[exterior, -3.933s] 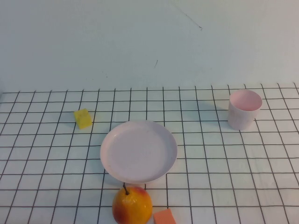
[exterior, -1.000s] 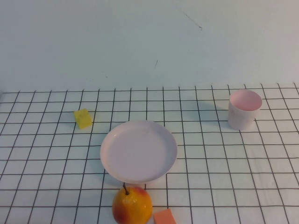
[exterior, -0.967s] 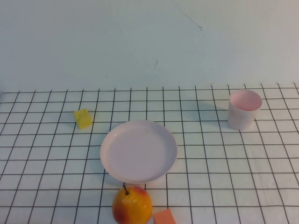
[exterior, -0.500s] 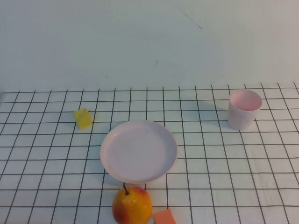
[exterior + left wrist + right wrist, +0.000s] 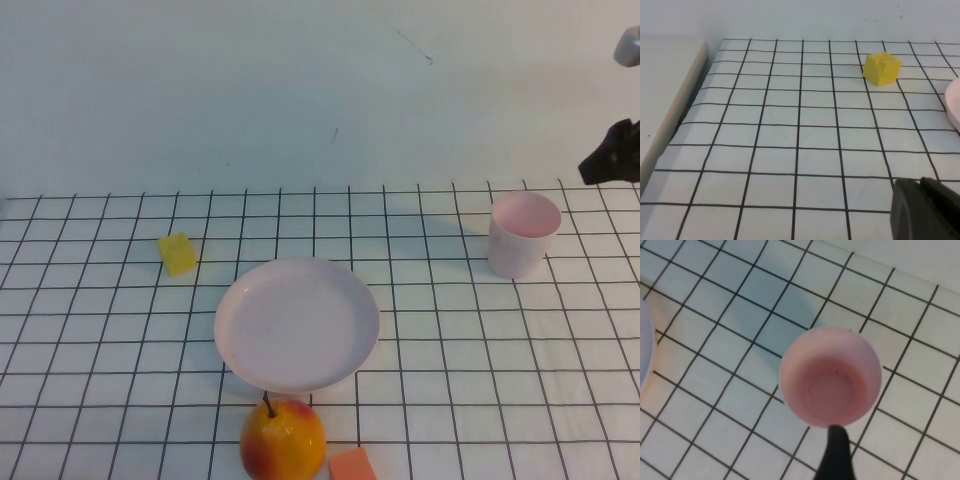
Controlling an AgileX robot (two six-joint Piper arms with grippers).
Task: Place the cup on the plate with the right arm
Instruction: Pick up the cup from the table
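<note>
A pale pink cup (image 5: pixel 523 234) stands upright at the right of the high view on the gridded bench (image 5: pixel 120 330), well apart from the wide pink plate (image 5: pixel 297 323) at lower centre. The right pincer (image 5: pixel 612 155) edges in at the upper right of the frame, above and beyond the cup and touching nothing; whether it is apart or together cannot be told. In the right wrist view the cup's open mouth (image 5: pixel 830 376) lies directly below, one dark fingertip (image 5: pixel 836 450) at its near rim. The left pincer (image 5: pixel 925 210) sits low over the bench at the lower right of its own view, state likewise unclear. A finger descending onto the rim instead of straddling it would likely tip the light cup. An apple (image 5: pixel 283 440) just beside the plate's near edge could be nudged on delivery.
</note>
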